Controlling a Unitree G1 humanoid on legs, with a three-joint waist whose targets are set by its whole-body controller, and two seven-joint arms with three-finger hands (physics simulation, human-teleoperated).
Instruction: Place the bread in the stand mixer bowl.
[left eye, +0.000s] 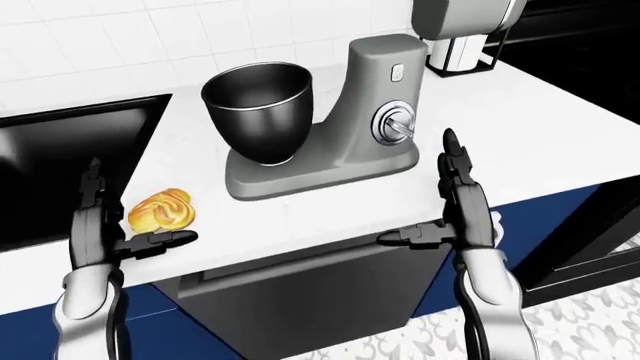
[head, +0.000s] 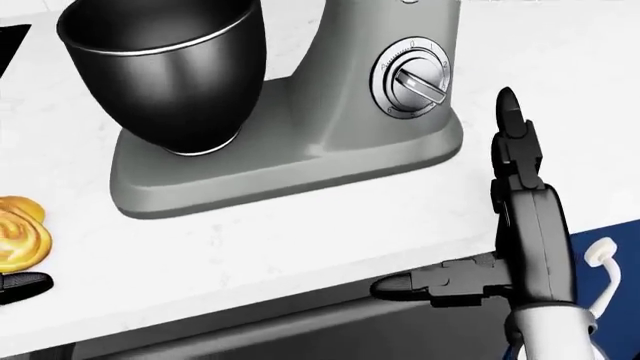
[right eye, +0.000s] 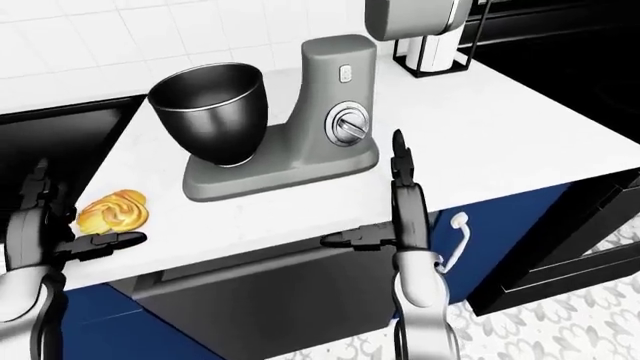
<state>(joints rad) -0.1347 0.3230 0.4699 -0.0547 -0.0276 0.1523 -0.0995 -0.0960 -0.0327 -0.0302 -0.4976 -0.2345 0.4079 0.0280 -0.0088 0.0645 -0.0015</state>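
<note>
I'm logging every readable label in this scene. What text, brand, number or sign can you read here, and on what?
No text reads clearly.
Speed dial on the stand mixer: tick marks and tiny figures round its ring, too small to read.
Small badge on the mixer's column: blurred, unreadable.

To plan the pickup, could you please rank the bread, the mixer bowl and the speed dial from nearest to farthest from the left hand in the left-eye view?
From the left hand:
1. Bread, just right of it on the counter.
2. Mixer bowl, up and to the right.
3. Speed dial, farther right on the mixer's body.
</note>
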